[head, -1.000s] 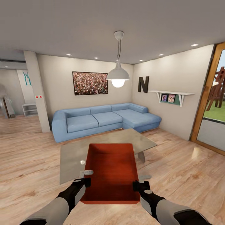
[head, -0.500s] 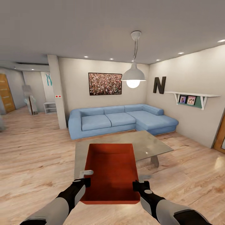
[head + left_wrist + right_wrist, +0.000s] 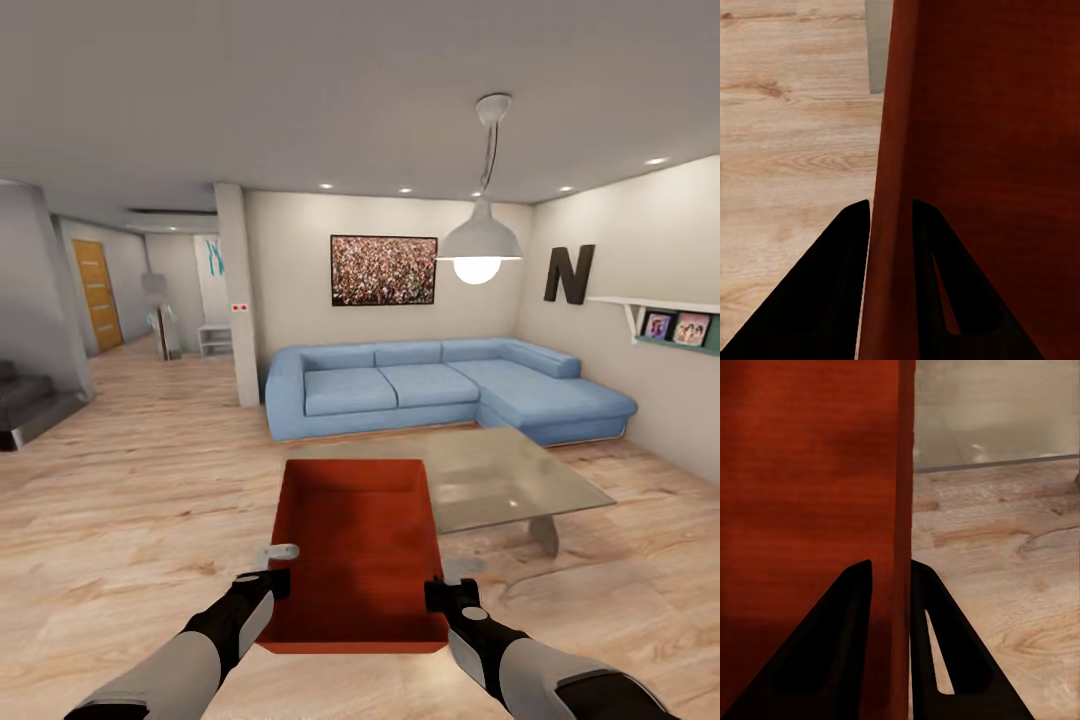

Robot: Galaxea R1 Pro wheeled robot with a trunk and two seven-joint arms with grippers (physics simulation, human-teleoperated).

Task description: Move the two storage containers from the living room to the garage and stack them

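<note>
Two grippers pinch one orange container [image 3: 360, 550]: my left gripper [image 3: 278, 578] is clamped over its left wall, my right gripper [image 3: 436, 592] over its right wall. The container's long axis runs away from me, above the wood floor [image 3: 130, 500], the glass bench [image 3: 500, 480] just beyond.

Both arms reaching forward (elbows low), left gripper [image 3: 280, 583] and right gripper [image 3: 433, 594] fingers [image 3: 844, 247] clamped on opposite container [image 3: 360, 540] walls

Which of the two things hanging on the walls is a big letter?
The dark letter N on the right-hand wall, above the blue sofa's corner. The other is a rectangular speckled picture on the back wall.
</note>
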